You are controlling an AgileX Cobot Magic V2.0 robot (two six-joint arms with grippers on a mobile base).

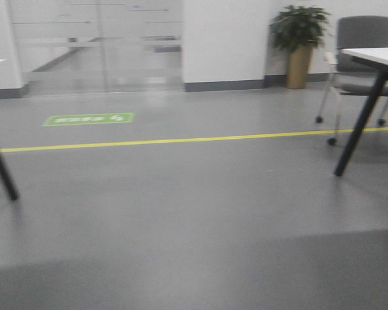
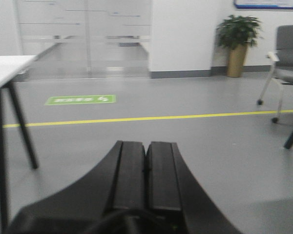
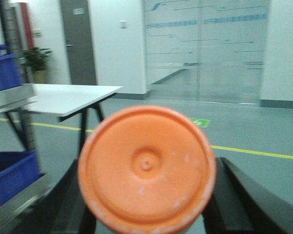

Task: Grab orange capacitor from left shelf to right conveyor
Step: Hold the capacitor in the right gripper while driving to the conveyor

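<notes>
In the right wrist view, the orange capacitor (image 3: 146,168) sits between the two black fingers (image 3: 234,195) of the right claw (image 3: 151,204). The claw grips it from both sides, and its flat round end faces the camera. It is held in the air on the near side of the yellow floor line (image 3: 254,152), off the steel shelf (image 3: 10,95) at the left edge. Only this view shows the capacitor, the shelf and its blue bins (image 3: 2,73).

The left wrist view shows the left claw (image 2: 146,165) closed on nothing, its fingers pressed together short of the same line.

The front view shows neither claw, only floor, with a green floor sign (image 1: 88,119) and a potted plant (image 1: 299,39) beyond the line.
</notes>
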